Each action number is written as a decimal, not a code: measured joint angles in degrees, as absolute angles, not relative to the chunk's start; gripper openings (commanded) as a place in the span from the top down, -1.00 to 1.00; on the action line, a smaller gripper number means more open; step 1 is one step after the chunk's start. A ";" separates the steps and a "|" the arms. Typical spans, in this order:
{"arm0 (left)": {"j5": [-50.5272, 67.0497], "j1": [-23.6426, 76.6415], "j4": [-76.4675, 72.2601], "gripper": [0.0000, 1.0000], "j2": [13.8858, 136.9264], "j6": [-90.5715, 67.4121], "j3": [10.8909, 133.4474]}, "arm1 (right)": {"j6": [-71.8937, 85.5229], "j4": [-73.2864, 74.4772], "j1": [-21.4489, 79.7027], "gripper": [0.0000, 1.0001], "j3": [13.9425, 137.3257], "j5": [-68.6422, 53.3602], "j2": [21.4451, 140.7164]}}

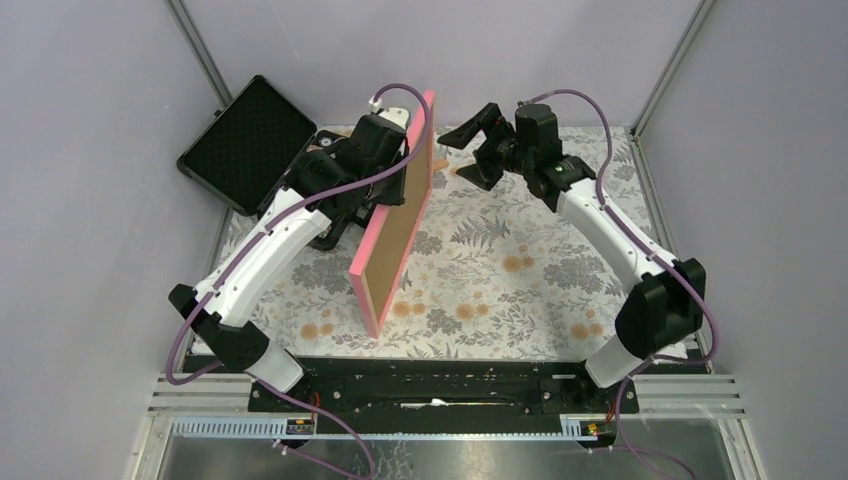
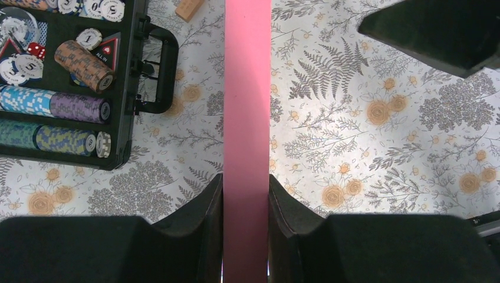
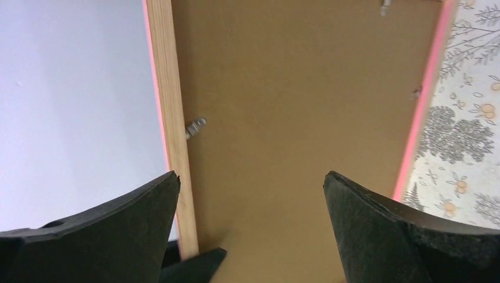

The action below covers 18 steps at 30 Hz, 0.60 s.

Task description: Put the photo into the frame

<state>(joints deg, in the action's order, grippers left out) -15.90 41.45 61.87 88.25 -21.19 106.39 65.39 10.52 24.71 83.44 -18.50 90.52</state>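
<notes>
1. Pincer on the left (image 2: pixel 246 184) pinches the pink top edge of the frame (image 2: pixel 247 88), one finger on each side.
2. The frame stands upright on its edge near the middle of the surface (image 1: pixel 520 290).
3. The right pincer (image 3: pixel 250 177) is spread wide. It faces the brown back board (image 3: pixel 295 118) without touching it.
4. That side has lots of open flowery surface.
5. On the other side, a black case (image 2: pixel 126 88) of chips sits near the frame.
</notes>
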 measured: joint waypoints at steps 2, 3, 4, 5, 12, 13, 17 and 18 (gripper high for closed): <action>-15.62 41.58 61.54 0.60 88.27 -21.19 106.39 | 66.92 10.00 24.88 -0.99 85.30 -18.59 92.38; -15.38 41.58 61.43 0.59 88.27 -21.21 106.37 | 67.59 9.98 25.04 -0.99 86.30 -18.59 93.21; -15.05 41.58 61.34 0.58 88.27 -21.28 106.37 | 68.25 9.93 25.30 -0.99 87.48 -18.57 94.08; -14.74 41.58 61.21 0.56 88.27 -21.41 106.34 | 68.86 9.76 25.65 -0.99 88.55 -18.55 94.83; -13.34 41.78 60.18 0.39 88.36 -21.61 106.02 | 69.97 11.66 29.63 -1.00 96.53 -16.47 99.00; -13.37 41.80 60.10 0.33 88.36 -21.63 106.00 | 69.93 12.05 30.11 -0.99 97.41 -16.01 99.29; -11.70 42.11 59.09 0.20 88.36 -22.90 105.34 | 69.41 14.04 31.14 -0.99 98.63 -15.11 99.70; -11.09 42.28 58.92 0.17 88.36 -23.14 105.03 | 69.28 14.61 31.18 -0.99 98.63 -14.74 99.70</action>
<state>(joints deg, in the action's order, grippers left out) -11.09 42.28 58.92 88.36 -23.14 105.03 69.28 14.61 31.18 98.63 -14.74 99.70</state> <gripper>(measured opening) 0.371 0.994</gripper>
